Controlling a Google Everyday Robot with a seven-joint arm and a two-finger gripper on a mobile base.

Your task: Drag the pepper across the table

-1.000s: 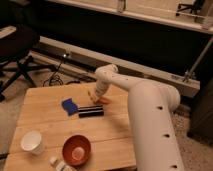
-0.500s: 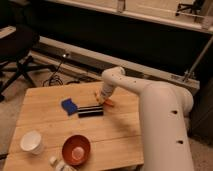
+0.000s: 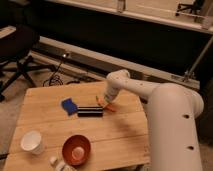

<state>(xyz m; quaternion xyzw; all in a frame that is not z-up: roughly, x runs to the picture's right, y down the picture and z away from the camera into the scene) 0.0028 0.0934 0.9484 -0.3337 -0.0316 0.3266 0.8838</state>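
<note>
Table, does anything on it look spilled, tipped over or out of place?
Nothing stands out. The white cup and orange-red bowl sit upright on the table, with no spill. The blue block and black bar lie flat. The gripper is down at the pepper, by the bar's end nearest the arm.

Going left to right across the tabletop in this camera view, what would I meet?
White cup → blue block → black bar → pepper, with the robot's pincer down right at it.
</note>
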